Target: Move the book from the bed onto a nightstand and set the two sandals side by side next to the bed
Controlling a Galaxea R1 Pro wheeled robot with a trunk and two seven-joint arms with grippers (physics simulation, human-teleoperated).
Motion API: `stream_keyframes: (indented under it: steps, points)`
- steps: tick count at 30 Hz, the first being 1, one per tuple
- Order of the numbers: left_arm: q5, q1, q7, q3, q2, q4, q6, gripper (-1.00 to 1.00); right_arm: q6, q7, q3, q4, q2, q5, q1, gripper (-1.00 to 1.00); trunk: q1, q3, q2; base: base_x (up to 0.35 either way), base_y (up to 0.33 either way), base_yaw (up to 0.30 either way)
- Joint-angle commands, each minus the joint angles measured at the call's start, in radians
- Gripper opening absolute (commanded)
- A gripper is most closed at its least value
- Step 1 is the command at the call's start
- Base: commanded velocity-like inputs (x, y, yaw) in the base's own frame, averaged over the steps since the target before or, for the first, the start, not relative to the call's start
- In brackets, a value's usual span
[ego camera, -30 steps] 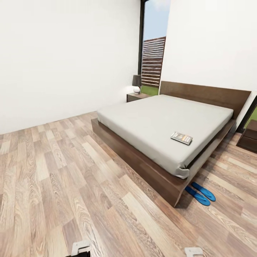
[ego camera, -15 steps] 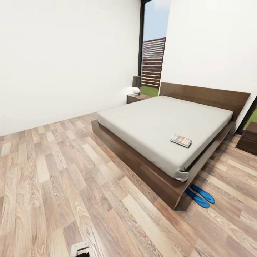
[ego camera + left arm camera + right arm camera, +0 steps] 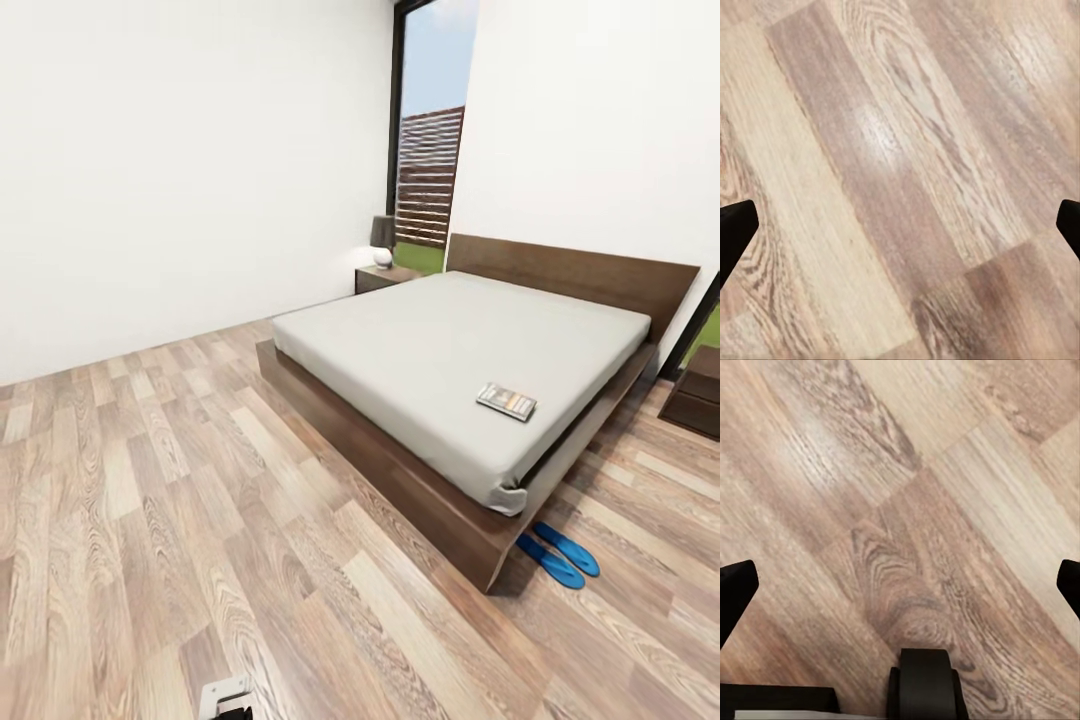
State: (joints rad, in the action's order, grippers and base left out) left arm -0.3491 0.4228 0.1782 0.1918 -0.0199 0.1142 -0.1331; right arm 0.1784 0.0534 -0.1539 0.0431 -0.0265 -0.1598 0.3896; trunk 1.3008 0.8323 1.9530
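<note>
At the near left edge of the head view a bit of the left arm (image 3: 225,697) shows above the wood-plank floor (image 3: 150,520). The left gripper (image 3: 900,232) hangs over bare planks, fingers wide apart, empty. Farther right stands the bed (image 3: 400,470), with a nightstand (image 3: 385,277) and lamp (image 3: 383,240) at its far left corner. The book (image 3: 506,401) lies on the mattress near the right edge. The two sandals (image 3: 558,556) lie side by side on the floor by the bed's near right corner, seemingly touching. Another nightstand (image 3: 700,390) sits far right. The right gripper (image 3: 900,585) is likewise spread, holding nothing.
</note>
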Motion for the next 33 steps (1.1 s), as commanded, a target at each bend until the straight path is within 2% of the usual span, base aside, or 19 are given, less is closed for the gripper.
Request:
stream_keyframes:
  steps: [1, 25, 33]
  points:
    - [-0.008, 0.001, 0.004, 0.009, 0.000, -0.001, -0.003, 1.00, 0.007, 0.002, -0.009, 0.004, -0.001, -0.009, 0.002, 1.00, -0.004, -0.002, -0.007, 0.000, 0.000, 0.000]
    - [-0.005, 0.001, 0.003, 0.012, -0.005, -0.002, 0.000, 1.00, 0.007, 0.002, -0.009, 0.004, -0.001, -0.009, 0.002, 1.00, -0.096, -0.078, -0.175, 0.000, 0.000, 0.000]
    - [-0.004, 0.001, 0.003, 0.012, -0.022, -0.003, -0.002, 1.00, 0.008, 0.004, -0.009, 0.005, 0.000, -0.008, 0.002, 1.00, -0.127, -0.103, -0.231, 0.000, 0.000, 0.000]
